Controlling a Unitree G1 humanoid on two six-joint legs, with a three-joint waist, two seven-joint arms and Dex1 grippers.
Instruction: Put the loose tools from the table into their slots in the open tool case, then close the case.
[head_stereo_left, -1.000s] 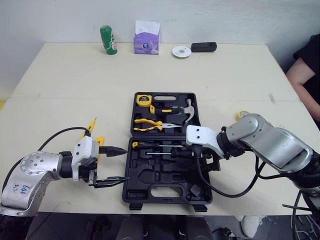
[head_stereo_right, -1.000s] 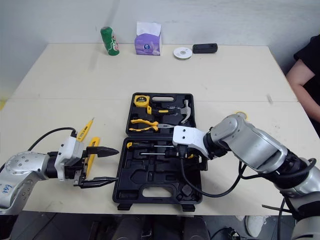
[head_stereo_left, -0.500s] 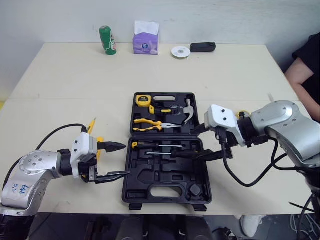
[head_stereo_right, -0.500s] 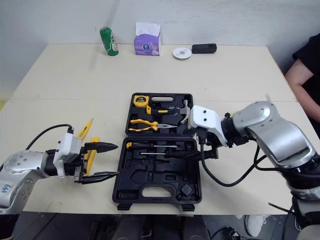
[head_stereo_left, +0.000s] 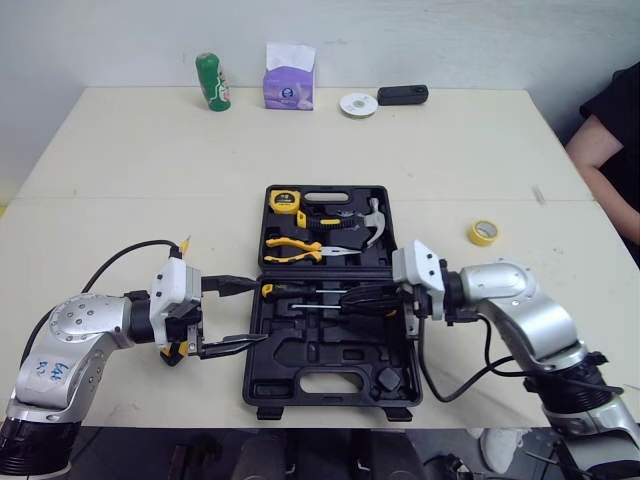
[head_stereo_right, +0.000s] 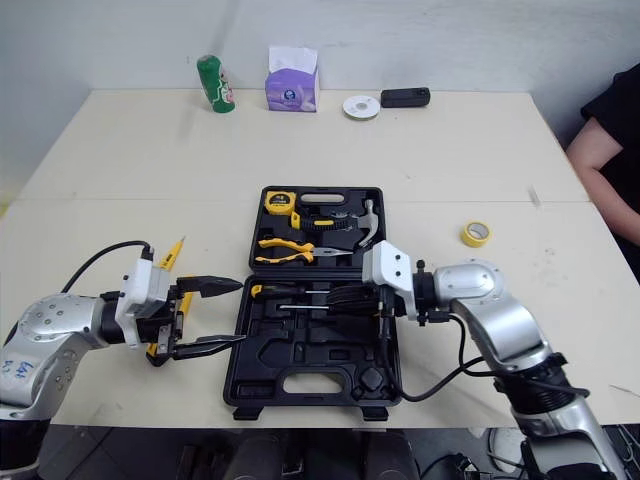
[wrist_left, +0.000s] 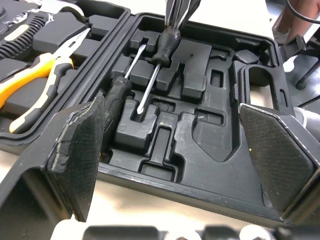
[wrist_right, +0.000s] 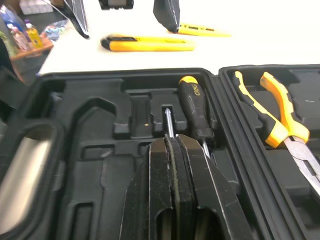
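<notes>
left claw (head_stereo_left: 258, 312) agape (at case (head_stereo_left: 292, 362) left rim) | right claw (head_stereo_left: 347, 297) closed inside

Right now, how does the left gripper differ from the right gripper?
The left gripper is open, its jaws wide apart; the right gripper is shut, jaws pressed together. The left gripper sits at the left edge of the tool case; the right gripper reaches over the screwdrivers inside it. Both point toward each other across the case's near half.
</notes>
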